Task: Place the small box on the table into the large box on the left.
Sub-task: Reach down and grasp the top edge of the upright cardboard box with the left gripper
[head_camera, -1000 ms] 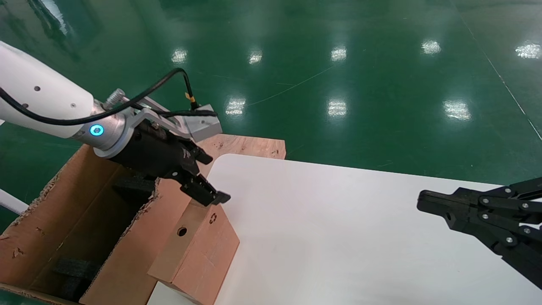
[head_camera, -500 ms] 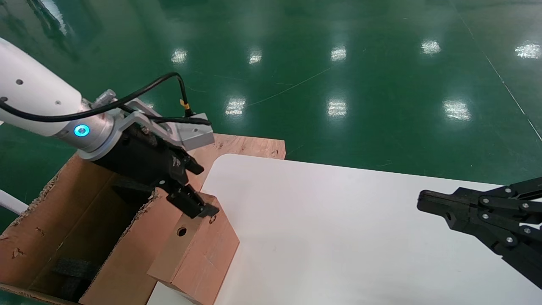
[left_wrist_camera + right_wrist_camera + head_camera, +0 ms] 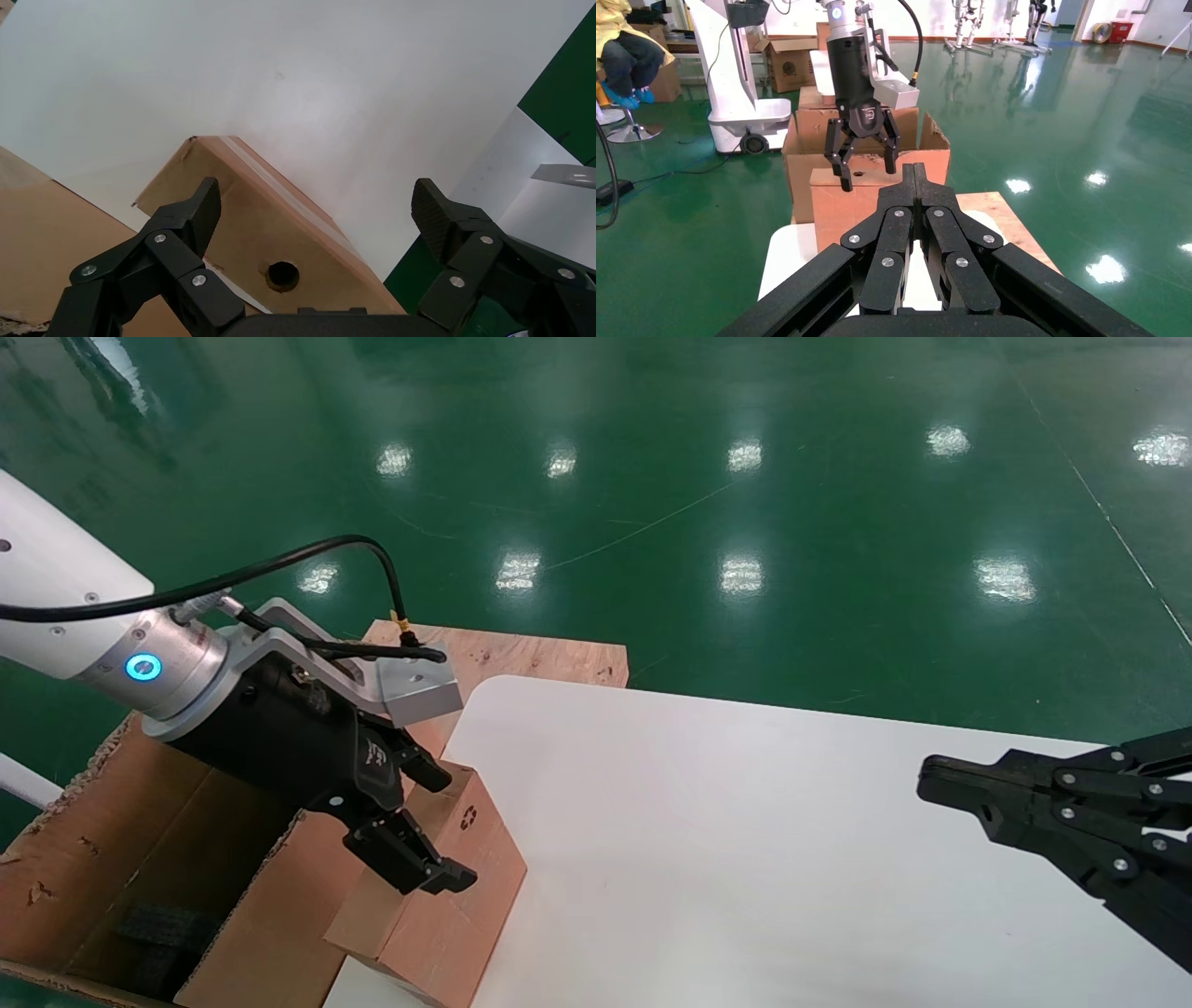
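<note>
As the left gripper [image 3: 424,836] hangs wide open and empty over the small box [image 3: 438,905], stiff, light cardboard invites a grip across its side walls.

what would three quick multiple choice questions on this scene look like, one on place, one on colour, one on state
1. Where is the small box?
A. inside the large box
B. on the table's left edge, against the large box
C. on the floor

2. What colour is the floor?
A. green
B. grey
C. blue

3. How is the left tool?
A. shut on the small box
B. open, around the small box
C. out of view

Answers:
1. B: it rests on the table beside the large box.
2. A: glossy green all around.
3. B: the left wrist view shows its fingers spread either side of the box. The right tool is parked, shut.
</note>
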Motion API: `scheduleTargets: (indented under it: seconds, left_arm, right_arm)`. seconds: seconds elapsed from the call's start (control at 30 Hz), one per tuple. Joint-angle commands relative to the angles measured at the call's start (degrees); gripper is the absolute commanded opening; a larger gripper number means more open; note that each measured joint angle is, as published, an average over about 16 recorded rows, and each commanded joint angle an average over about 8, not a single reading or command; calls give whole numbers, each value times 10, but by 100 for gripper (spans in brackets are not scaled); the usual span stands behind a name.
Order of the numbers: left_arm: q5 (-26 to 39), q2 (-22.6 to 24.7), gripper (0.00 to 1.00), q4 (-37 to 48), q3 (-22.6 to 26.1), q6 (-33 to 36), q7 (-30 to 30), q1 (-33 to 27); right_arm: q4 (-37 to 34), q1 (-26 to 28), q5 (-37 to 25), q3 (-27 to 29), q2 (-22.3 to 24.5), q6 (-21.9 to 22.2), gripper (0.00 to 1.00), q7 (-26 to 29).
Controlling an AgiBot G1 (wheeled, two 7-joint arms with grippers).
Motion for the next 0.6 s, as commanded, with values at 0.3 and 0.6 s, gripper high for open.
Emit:
scheduleTargets:
  seconds: [0.3, 0.6]
  left_arm:
    - [12, 13, 100, 10, 13, -12, 0, -3]
    - [94, 49, 100, 1, 33, -34, -58, -35]
  right_arm:
    - [0, 0, 0, 0, 0, 0, 0, 0]
    - [0, 0, 0, 0, 0, 0, 0, 0]
